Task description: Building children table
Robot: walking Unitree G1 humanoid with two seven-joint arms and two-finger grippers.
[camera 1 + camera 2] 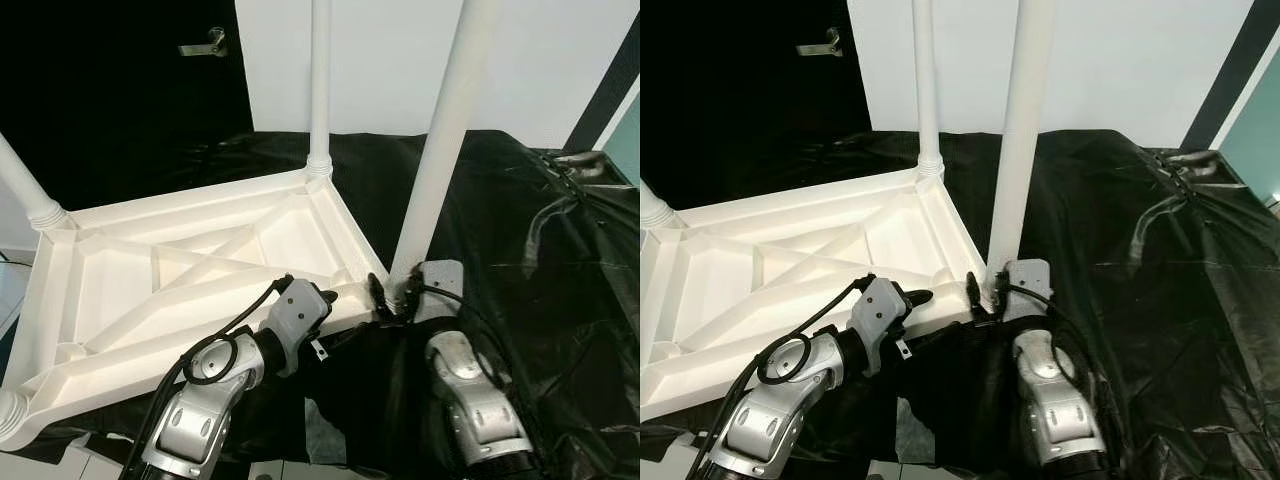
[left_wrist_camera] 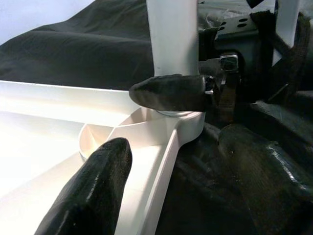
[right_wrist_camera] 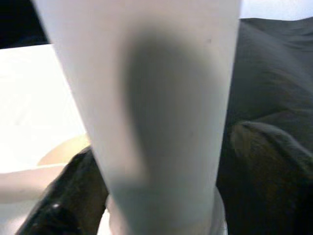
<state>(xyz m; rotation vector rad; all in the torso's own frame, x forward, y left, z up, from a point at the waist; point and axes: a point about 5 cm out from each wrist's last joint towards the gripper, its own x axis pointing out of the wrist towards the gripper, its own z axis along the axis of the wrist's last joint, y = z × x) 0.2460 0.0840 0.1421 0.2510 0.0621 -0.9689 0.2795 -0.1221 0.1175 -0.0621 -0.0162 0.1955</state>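
The right claw (image 1: pixel 392 292) stood open around the white leg (image 1: pixel 440 150) at its base. The left claw (image 1: pixel 340 296) stood open at the upturned white ribbed table (image 1: pixel 190 275), lying on black sheet (image 1: pixel 540 270), nine o'clock of the leg.

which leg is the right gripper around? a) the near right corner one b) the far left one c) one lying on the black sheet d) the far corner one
a: the right gripper has its fingers around the base of the upright white leg at the near right corner of the upside-down tabletop.
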